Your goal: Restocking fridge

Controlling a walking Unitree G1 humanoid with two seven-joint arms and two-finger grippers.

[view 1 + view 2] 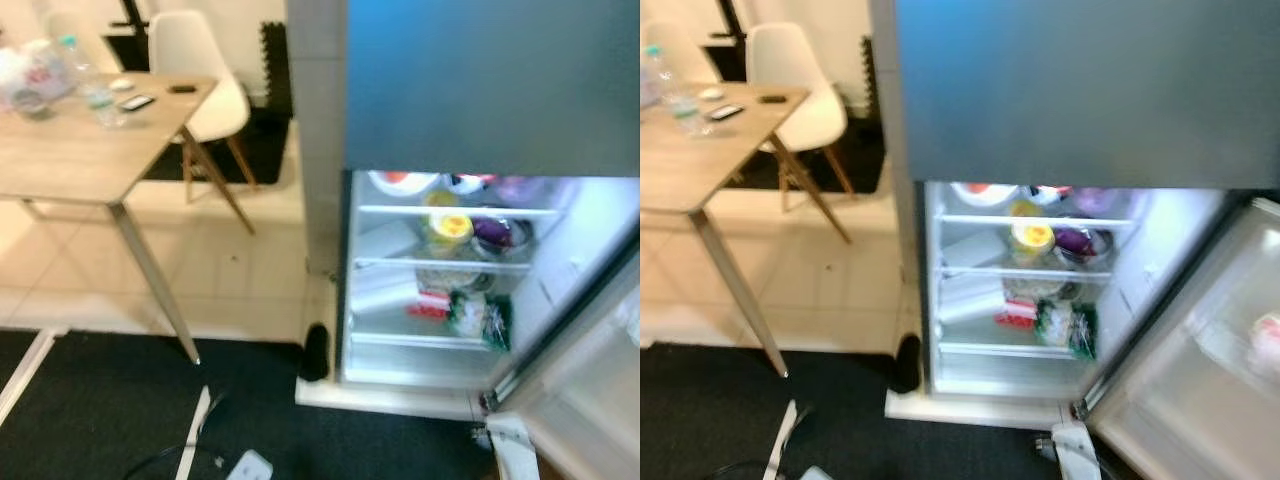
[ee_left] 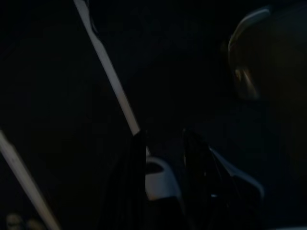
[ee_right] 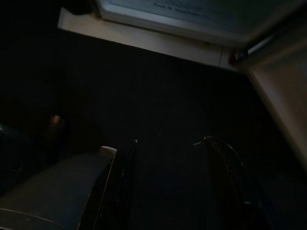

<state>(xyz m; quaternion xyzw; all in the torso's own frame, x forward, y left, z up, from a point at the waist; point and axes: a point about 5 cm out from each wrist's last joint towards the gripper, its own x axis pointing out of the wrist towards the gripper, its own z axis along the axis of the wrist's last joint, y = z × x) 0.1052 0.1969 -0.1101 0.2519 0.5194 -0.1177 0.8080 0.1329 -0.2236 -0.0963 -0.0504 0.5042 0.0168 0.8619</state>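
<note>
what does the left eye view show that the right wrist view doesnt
Left eye view: the wooden table with a water bottle and phone, a white chair, and the lit fridge shelves holding a yellow-lidded tub and a purple bowl.

Right wrist view: the right pincer, open, hanging over the dark floor mat.

Both: the fridge's white base edge and the open door's lower corner.
</note>
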